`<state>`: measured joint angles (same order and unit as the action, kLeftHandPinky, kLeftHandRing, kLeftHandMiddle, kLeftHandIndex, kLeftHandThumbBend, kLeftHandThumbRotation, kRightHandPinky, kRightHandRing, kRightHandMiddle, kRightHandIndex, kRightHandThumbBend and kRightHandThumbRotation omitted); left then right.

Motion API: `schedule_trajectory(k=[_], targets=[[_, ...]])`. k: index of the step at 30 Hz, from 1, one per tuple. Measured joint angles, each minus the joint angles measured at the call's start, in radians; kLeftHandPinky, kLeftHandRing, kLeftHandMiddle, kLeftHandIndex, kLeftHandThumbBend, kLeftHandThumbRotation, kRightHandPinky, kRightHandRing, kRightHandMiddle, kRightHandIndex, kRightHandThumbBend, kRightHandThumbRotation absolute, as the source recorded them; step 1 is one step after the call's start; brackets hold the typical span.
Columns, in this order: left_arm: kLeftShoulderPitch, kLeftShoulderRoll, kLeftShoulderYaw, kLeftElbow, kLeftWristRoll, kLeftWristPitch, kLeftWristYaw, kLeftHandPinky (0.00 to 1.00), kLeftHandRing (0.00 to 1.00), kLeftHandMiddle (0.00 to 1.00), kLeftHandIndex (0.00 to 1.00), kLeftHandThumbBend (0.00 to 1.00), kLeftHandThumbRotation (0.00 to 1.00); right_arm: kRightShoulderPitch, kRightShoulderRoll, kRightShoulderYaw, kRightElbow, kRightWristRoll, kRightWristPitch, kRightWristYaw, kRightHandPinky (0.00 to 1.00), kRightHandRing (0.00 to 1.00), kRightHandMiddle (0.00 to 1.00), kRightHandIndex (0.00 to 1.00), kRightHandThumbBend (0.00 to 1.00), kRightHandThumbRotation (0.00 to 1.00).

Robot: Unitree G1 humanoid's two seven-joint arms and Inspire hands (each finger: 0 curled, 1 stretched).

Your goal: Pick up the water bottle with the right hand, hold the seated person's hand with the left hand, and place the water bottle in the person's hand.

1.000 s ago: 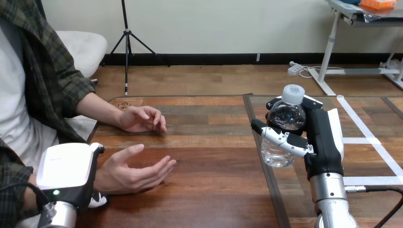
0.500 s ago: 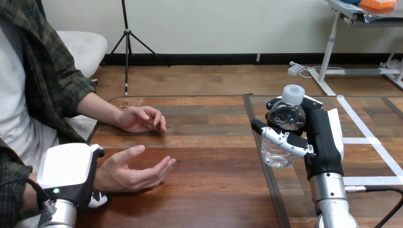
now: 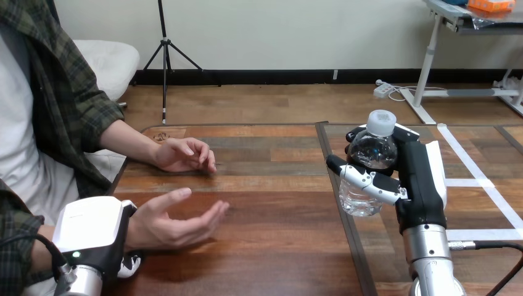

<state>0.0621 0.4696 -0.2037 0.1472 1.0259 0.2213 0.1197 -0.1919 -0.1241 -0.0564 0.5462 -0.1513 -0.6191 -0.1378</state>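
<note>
Plainly, in the head view, the robot's right hand (image 3: 422, 179) stands at about four o'clock above the brown wooden table (image 3: 271, 240), its black-and-white fingers (image 3: 370, 182) clenched round the clear plastic water bottle with a white cap (image 3: 371, 149). The bottle is upright, lifted off the tabletop and well apart from the person. At eight o'clock the robot's left hand (image 3: 92, 231) lies over the person's wrist, white back upward, with a fingertip curled beneath the wrist, not yet grasping it. The person's open hand (image 3: 169, 223) reaches from it toward three o'clock, palm turned up. The person's other hand (image 3: 183, 154) rests on the table at ten o'clock, loosely curled.
</note>
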Motion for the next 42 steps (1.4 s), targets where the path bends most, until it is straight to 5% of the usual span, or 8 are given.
schedule_trajectory(k=[42], targets=[[-0.004,0.001,-0.012,0.012,-0.056,0.004,0.044,0.50,0.54,0.57,0.57,0.86,0.00,0.000,-0.002,-0.003,-0.001,0.018,0.008,0.006,0.35,0.41,0.47,0.48,0.70,0.00]])
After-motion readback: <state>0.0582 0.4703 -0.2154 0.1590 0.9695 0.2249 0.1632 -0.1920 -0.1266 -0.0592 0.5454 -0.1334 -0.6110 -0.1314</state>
